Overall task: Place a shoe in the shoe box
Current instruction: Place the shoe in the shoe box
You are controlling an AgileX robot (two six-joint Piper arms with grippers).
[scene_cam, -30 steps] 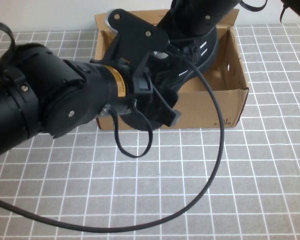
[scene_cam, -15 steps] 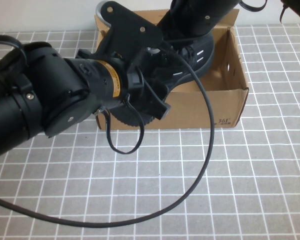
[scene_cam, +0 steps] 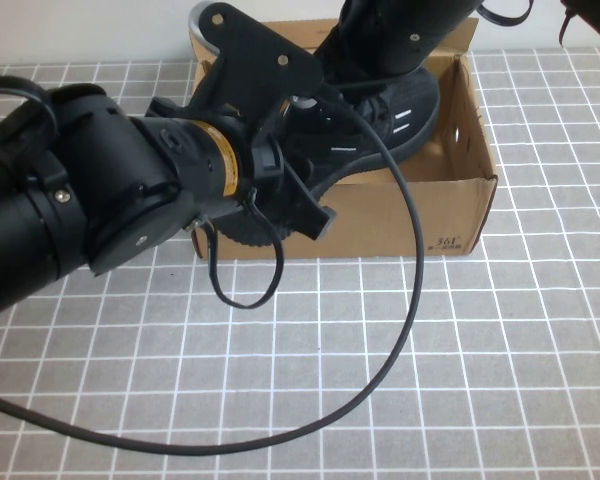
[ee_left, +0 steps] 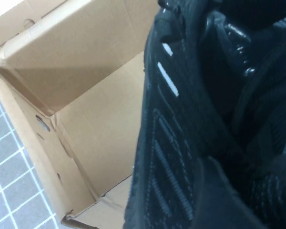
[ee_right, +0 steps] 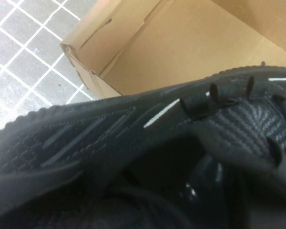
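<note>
The black mesh shoe (scene_cam: 405,108) hangs tilted over the brown cardboard shoe box (scene_cam: 420,215). Its toe is above the box at the right. Its treaded heel sticks out over the box's front wall. My left gripper (scene_cam: 302,190) reaches in from the left and is closing on the shoe's heel end. My right gripper (scene_cam: 375,72) comes down from the far side and is shut on the shoe's middle. The left wrist view shows the shoe (ee_left: 181,124) close above the box's inner walls (ee_left: 86,119). The right wrist view shows the shoe's side (ee_right: 109,126) over the box floor (ee_right: 181,43).
The box stands at the back of a grey tiled surface (scene_cam: 460,380). A black cable (scene_cam: 410,300) loops from my left arm across the tiles in front of the box. A white wall runs behind the box.
My left arm has lifted and shifted back toward the box, carrying the shoe's heel with it. The toe has moved slightly right above the box. The "361" print now shows.
</note>
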